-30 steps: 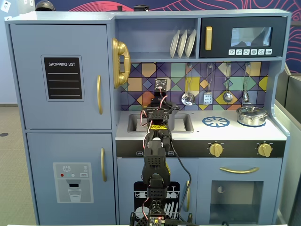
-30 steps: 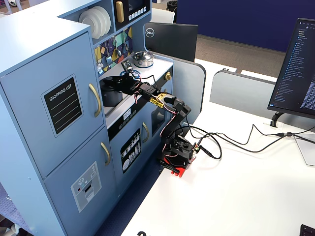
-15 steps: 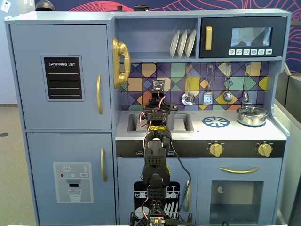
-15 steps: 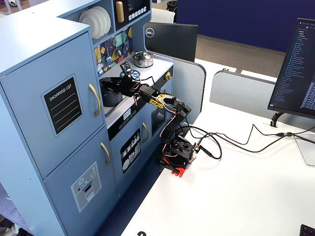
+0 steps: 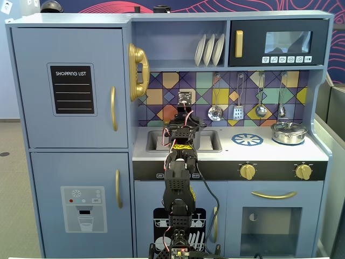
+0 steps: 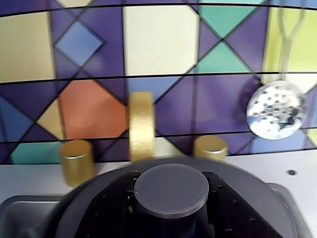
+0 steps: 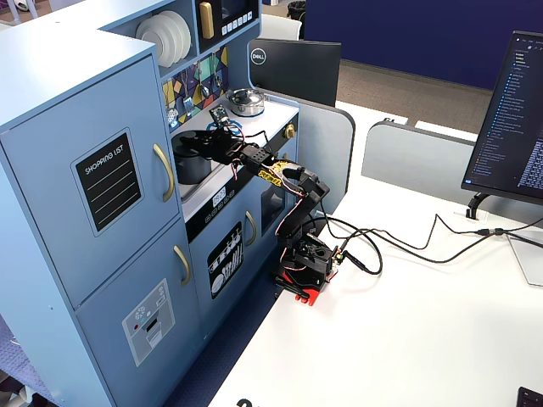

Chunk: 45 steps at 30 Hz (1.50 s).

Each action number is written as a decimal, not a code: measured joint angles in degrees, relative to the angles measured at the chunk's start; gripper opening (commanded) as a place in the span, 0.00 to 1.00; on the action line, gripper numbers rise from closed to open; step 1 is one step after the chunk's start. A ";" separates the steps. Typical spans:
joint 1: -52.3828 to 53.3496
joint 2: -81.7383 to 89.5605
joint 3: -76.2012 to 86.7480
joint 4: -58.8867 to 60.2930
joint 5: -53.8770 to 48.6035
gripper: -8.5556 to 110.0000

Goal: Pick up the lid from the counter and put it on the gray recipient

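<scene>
One dark-gray lid (image 6: pixel 171 191) directly under claw (image 6: pixel 171 218), knob up

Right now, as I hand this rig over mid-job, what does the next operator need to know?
End effector: over the sink, jaws on either side of the knob of the lid; whether they clamp it cannot be told.
Lid: off the counter, on or just above the gray pot, which stands in the sink.
Done: pickup and carry.
Left: confirm the lid sits flush, release, withdraw.
</scene>
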<state>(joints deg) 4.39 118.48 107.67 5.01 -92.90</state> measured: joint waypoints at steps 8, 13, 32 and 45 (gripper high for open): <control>-0.35 0.00 0.00 0.00 -0.09 0.07; -2.20 0.00 0.00 0.00 0.18 0.07; 1.93 5.27 2.02 6.42 1.23 0.40; -1.76 40.25 1.93 58.54 3.78 0.24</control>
<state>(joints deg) 2.64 158.73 109.60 63.54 -89.12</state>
